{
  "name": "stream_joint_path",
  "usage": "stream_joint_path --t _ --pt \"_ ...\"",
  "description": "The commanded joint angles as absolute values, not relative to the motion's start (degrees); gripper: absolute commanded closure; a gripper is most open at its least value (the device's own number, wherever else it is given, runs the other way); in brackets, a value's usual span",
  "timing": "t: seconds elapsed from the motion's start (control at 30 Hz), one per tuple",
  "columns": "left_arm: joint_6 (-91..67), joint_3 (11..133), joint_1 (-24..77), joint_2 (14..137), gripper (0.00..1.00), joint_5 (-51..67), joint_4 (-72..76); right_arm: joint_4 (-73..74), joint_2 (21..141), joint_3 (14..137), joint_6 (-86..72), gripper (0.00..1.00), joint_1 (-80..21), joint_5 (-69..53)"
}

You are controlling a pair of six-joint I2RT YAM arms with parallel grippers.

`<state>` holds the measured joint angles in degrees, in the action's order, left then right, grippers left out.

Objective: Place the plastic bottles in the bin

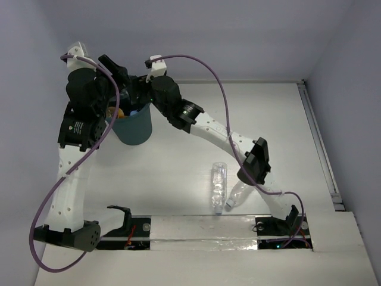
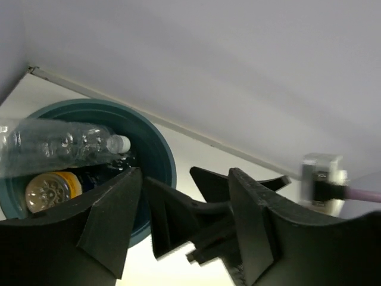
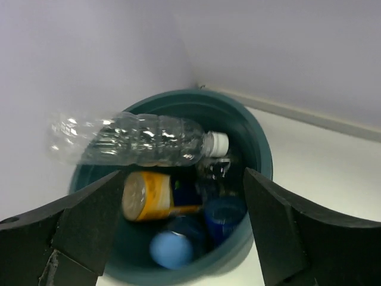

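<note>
The dark teal bin (image 1: 136,132) stands at the far left of the table. A plain clear bottle (image 3: 137,140) with a white cap lies sideways across the bin's mouth, its base sticking out past the rim; it also shows in the left wrist view (image 2: 59,146). Inside the bin (image 3: 256,149) lie an orange-yellow labelled bottle (image 3: 149,195) and blue-labelled bottles (image 3: 223,217). My right gripper (image 3: 184,238) is open and empty just above the bin. My left gripper (image 2: 184,226) is open and empty beside the bin (image 2: 161,143). Two clear bottles (image 1: 219,183) (image 1: 238,192) lie on the table near the front.
The back wall and left wall stand close behind the bin. Both grippers (image 1: 134,95) crowd together over the bin's rim. The right arm's forearm (image 1: 220,131) spans the table above the two lying bottles. A purple cable (image 1: 220,89) loops over the table.
</note>
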<state>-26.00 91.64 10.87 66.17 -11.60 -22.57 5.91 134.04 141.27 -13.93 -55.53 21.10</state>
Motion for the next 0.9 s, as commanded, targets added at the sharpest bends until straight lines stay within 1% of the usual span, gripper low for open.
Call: stream_joint_path --t 0.0,0.03,0.07,0.1,0.13,0.17,0.2,0.23,0.27,0.3,0.33,0.37,0.4,0.43,0.47,0.5,0.53,0.57,0.6,0.63,0.67,0.7,0.73,0.77,0.83,0.87 --pt "-25.49 90.53 11.95 65.39 0.44 -7.22 -21.09 3.52 121.93 135.02 -15.73 0.14 -55.90 18.98" --pt "-25.23 90.35 12.74 65.56 0.55 -4.94 -20.66 3.60 117.38 132.65 -17.12 0.21 -55.20 19.59" --pt "-23.92 90.35 14.05 65.91 0.62 -4.49 -20.48 3.69 114.81 126.62 -18.10 0.28 -54.33 20.64" --pt "-23.12 90.87 18.85 67.05 0.67 -4.74 -20.65 3.69 111.91 122.91 -19.41 0.40 -53.53 20.92" --pt "-22.07 91.40 22.12 67.93 0.72 -5.79 -21.61 3.69 105.62 118.78 -22.90 0.58 -52.57 21.00" --pt "-21.19 91.75 25.19 68.81 0.75 -9.02 -22.32 3.87 102.08 114.22 -25.11 0.86 -50.21 20.66" --pt "-20.57 91.93 27.66 70.65 0.78 -9.92 -22.93 4.13 98.56 104.25 -27.40 0.96 -48.71 20.31" --pt "-20.91 91.41 31.34 71.10 0.83 -9.84 -23.72 5.70 95.05 99.19 -32.03 1.00 -47.13 19.87" --pt "-21.53 90.28 32.86 71.45 0.86 -9.41 -23.73 6.93 87.96 94.09 -34.78 1.00 -45.46 19.95" --pt "-23.53 86.87 34.18 71.72 0.90 -8.97 -23.56 8.42 84.41 84.04 -37.07 1.00 -41.79 19.60" --pt "-24.51 84.84 37.23 71.72 0.96 -7.83 -22.68 10.96 80.98 79.15 -40.48 1.00 -40.01 18.99" --pt "-25.48 82.55 39.09 71.72 0.99 -7.47 -22.33 12.47 77.55 74.49 -41.56 1.00 -38.51 19.16" --pt "-26.53 78.88 41.03 72.07 1.00 -7.30 -22.15 14.66 71.26 70.35 -42.27 1.00 -37.28 19.68" --pt "-28.98 77.27 42.96 72.94 1.00 -7.12 -21.97 19.38 68.41 63.79 -43.75 1.00 -35.44 20.38" --pt "-30.13 75.60 46.98 73.73 1.00 -5.81 -21.80 21.77 65.86 61.02 -44.55 1.00 -34.64 20.56" --pt "-31.45 73.06 49.11 75.65 1.00 -5.37 -21.62 24.67 61.74 58.82 -45.52 1.00 -33.85 20.39" --pt "-33.73 72.17 50.87 76.72 1.00 -5.10 -21.62 29.13 60.05 54.97 -47.27 1.00 -32.71 19.96" --pt "-34.88 71.38 52.28 77.86 1.00 -4.66 -21.71 30.92 58.38 53.19 -48.24 0.98 -32.17 18.91" --pt "-35.94 70.06 54.30 79.96 0.97 -4.14 -21.71 32.50 55.31 51.52 -49.38 0.95 -32.17 18.55" --pt "-36.82 69.35 54.84 80.85 0.75 -3.17 -21.01 34.78 53.98 49.85 -51.66 0.84 -31.65 18.37" --pt "-38.31 68.74 54.84 81.64 0.61 -2.47 -20.57 35.76 52.66 46.88 -52.98 0.73 -31.64 18.63" --pt "-38.93 67.86 54.84 82.96 0.50 -1.59 -20.04 36.90 51.52 45.63 -54.22 0.61 -31.64 18.89" --pt "-39.28 67.59 54.84 83.40 0.30 -0.28 -18.91 39.18 49.59 44.57 -56.58 0.49 -31.64 19.07" --pt "-39.81 67.50 55.54 83.93 0.23 1.74 -18.46 40.24 48.79 43.26 -57.56 0.31 -31.64 19.25" --pt "-39.55 67.67 56.16 85.69 0.12 2.72 -18.72 43.57 47.47 42.45 -59.23 0.18 -31.12 19.42" --pt "-39.29 67.68 56.16 86.48 0.10 3.51 -18.89 44.55 46.76 42.10 -59.67 0.09 -31.11 19.68"
